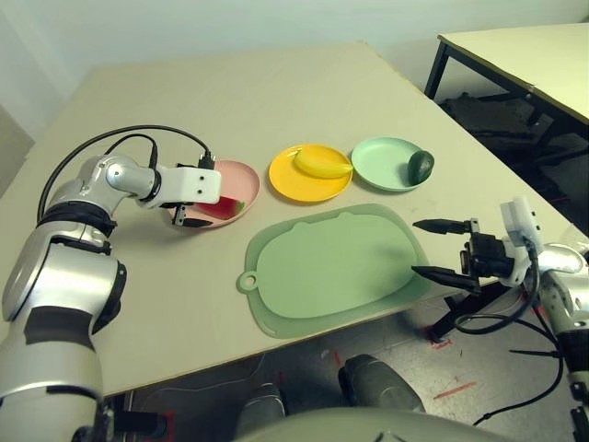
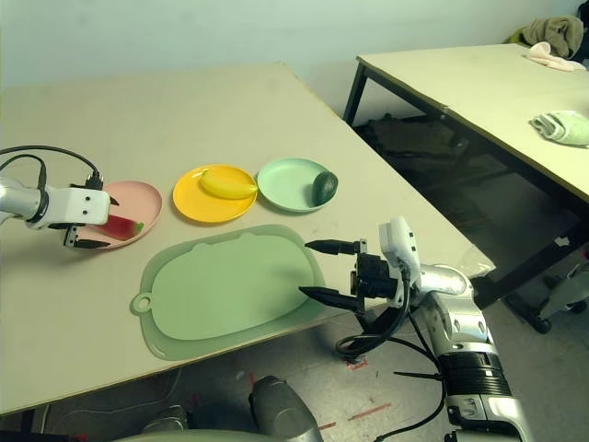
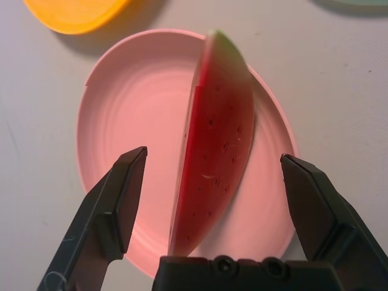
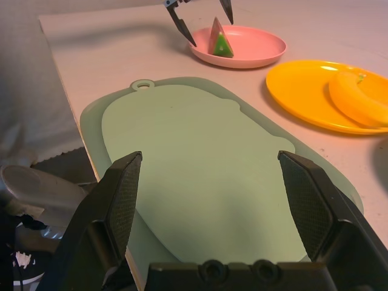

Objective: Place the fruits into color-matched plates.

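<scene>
Watermelon wedge (image 3: pixel 215 139) sits half hidden behind left pincer (image 1: pixel 190 214).

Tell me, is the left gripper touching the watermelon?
Apart. The left wrist view shows the left gripper open, gaps on both sides of the watermelon.

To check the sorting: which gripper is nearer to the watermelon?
Left. The left gripper hangs over the watermelon, jaws open; the right gripper is beyond the green mat.

A: Head pair looks steeply down over the desk (image 1: pixel 276 101); both eyes share the green mat (image 2: pixel 230 285).
B: Left wrist sits close above the pink plate (image 3: pixel 139 109); right wrist looks low across that mat toward it.
</scene>
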